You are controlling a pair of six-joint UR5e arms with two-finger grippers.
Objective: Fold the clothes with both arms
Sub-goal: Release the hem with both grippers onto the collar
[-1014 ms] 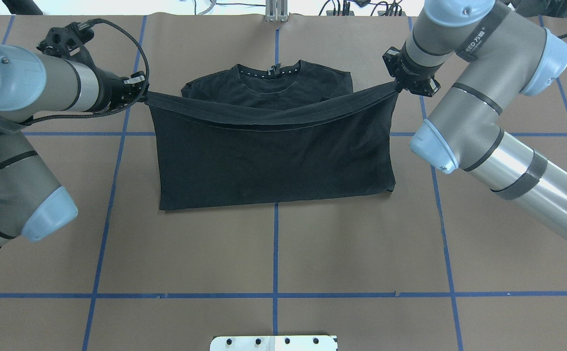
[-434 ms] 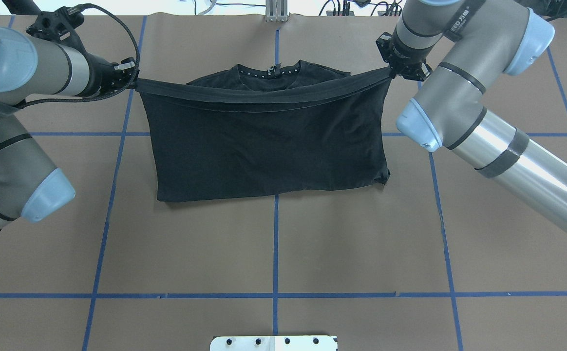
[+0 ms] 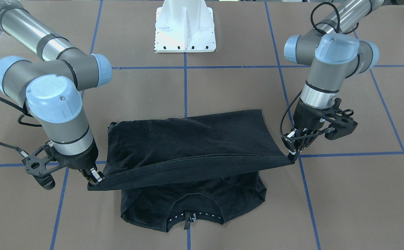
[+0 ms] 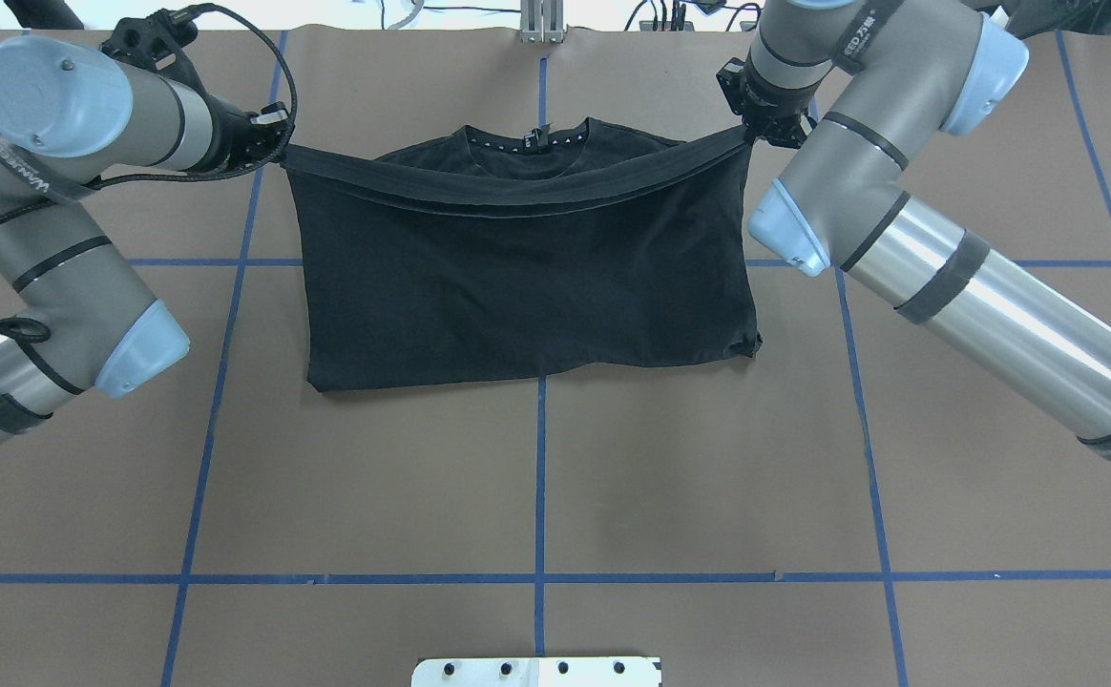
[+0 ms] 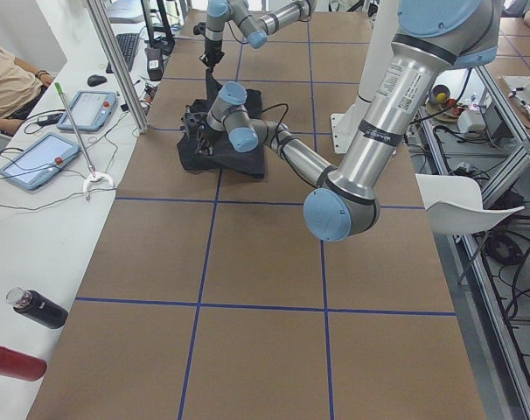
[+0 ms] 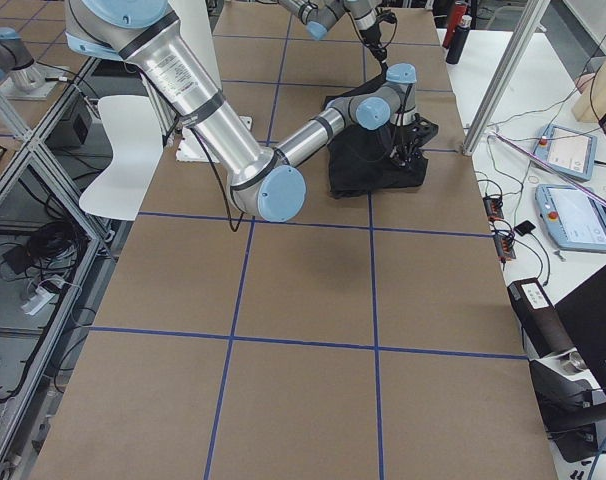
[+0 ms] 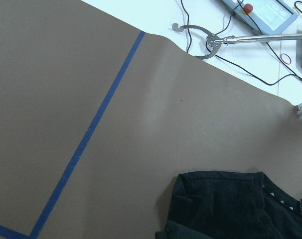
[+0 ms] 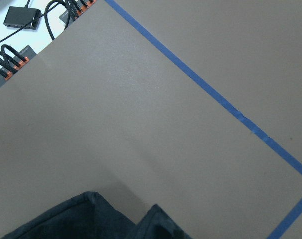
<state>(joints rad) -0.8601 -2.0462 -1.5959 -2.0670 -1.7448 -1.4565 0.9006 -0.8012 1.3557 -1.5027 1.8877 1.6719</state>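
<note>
The black T-shirt [image 4: 517,277] lies plain side up on the brown table, its collar [image 4: 532,141] at the far edge. Its hem is lifted and stretched taut between both grippers, just above the collar. My left gripper [image 4: 279,151] is shut on the hem's left corner. My right gripper [image 4: 751,134] is shut on the right corner. In the front-facing view the shirt [image 3: 188,139] hangs between the left gripper [image 3: 294,155] and the right gripper [image 3: 96,178], with the collar [image 3: 188,217] beneath. The logo is hidden. Both wrist views show only shirt edges [image 7: 230,204] [image 8: 81,219].
The white pedestal base [image 3: 184,31] stands at the robot's side of the table. Blue tape lines [image 4: 539,477] grid the brown surface. Cables [image 4: 670,14] lie past the far edge. Tablets [image 5: 38,157] and bottles [image 5: 38,308] sit on a side bench.
Both grippers have moved away from the robot toward the collar, carrying the taut hem with them. The shirt's near fold edge has slid slightly the same way.
</note>
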